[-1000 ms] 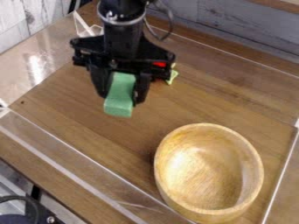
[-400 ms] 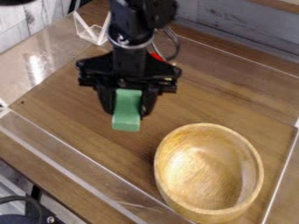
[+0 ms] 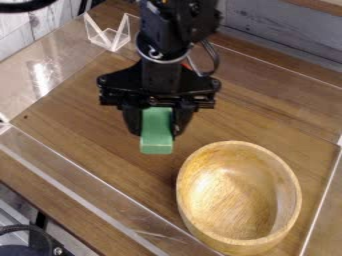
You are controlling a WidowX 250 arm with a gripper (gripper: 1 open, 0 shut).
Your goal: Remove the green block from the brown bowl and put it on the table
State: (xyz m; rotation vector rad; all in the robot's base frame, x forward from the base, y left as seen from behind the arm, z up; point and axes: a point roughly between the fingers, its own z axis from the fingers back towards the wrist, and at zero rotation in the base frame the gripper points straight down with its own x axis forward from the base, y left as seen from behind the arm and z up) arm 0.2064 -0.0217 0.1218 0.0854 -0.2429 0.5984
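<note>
We cannot see the green block's (image 3: 158, 133) top, hidden inside the hand (image 3: 159, 112); the brown bowl's (image 3: 241, 195) whole rim is in view above the frame's bottom edge.

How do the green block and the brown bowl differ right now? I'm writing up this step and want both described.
The green block is small, boxy and bright green; the brown bowl is much larger, round and pale wood. The block is gripped upright in the claw, while the bowl sits free on the table with nothing in it. The block is to the left of the bowl, outside its rim. Both are over the same wooden table.
</note>
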